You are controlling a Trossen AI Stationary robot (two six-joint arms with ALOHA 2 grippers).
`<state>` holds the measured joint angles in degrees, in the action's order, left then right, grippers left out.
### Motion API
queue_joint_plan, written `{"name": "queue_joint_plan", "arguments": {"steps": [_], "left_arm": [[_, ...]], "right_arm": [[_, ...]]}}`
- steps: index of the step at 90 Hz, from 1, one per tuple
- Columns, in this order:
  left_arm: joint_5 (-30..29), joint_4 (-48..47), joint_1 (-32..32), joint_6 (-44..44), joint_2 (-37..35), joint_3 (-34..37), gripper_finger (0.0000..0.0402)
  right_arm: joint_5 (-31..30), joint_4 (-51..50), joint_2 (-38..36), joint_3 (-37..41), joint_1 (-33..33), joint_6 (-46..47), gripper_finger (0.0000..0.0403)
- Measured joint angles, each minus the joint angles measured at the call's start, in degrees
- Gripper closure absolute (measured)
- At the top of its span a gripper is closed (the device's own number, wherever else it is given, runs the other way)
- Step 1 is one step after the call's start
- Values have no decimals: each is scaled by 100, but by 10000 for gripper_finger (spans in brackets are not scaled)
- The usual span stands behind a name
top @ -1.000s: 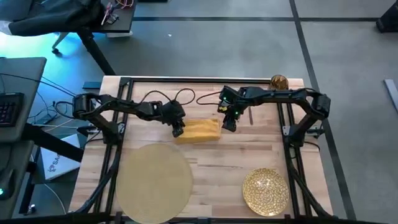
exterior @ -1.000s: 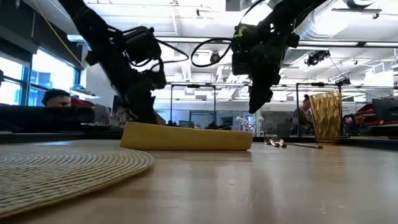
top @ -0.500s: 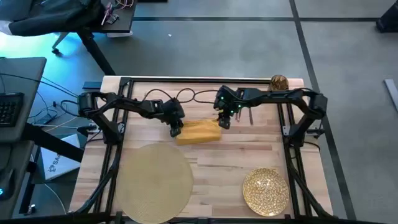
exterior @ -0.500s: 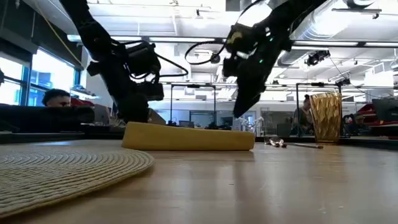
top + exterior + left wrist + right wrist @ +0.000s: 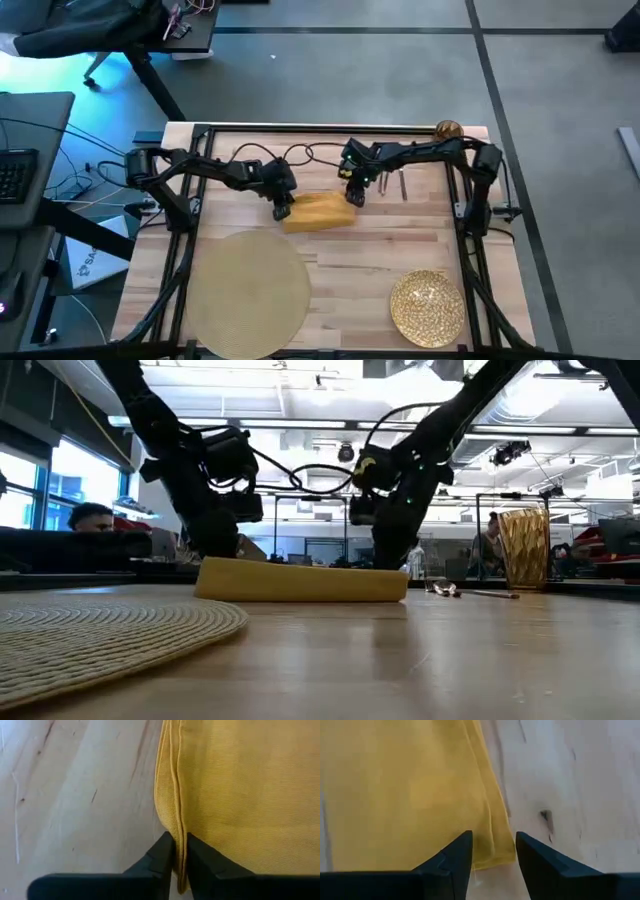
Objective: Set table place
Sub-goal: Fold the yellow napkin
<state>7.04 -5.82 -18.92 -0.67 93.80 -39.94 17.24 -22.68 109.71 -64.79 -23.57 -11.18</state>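
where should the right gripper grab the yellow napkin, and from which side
The far corner at its right end, coming down from above. The napkin lies flat on the table, so only its thin folded edge offers a hold. The right gripper has its jaws open astride that corner, while the left gripper pinches the opposite edge.

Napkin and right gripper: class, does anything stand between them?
Nothing visible does. The right gripper is open, its fingers straddling the edge of the napkin, while the left gripper is shut on the opposite edge.
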Motion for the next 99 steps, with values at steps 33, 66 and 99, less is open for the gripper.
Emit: {"name": "queue_joint_plan", "arguments": {"steps": [33,66,99], "left_arm": [[-28,-599,41,-265,-244,-520,400],[-36,-1991,573,-304,-1153,-1349,401],[-152,-1984,2378,1901,-974,-1322,401]], "right_arm": [[-25,-39,17,0,11,-540,394],[187,-902,-1164,0,245,-685,402],[448,-1133,-1214,0,1503,-1435,403]]}}
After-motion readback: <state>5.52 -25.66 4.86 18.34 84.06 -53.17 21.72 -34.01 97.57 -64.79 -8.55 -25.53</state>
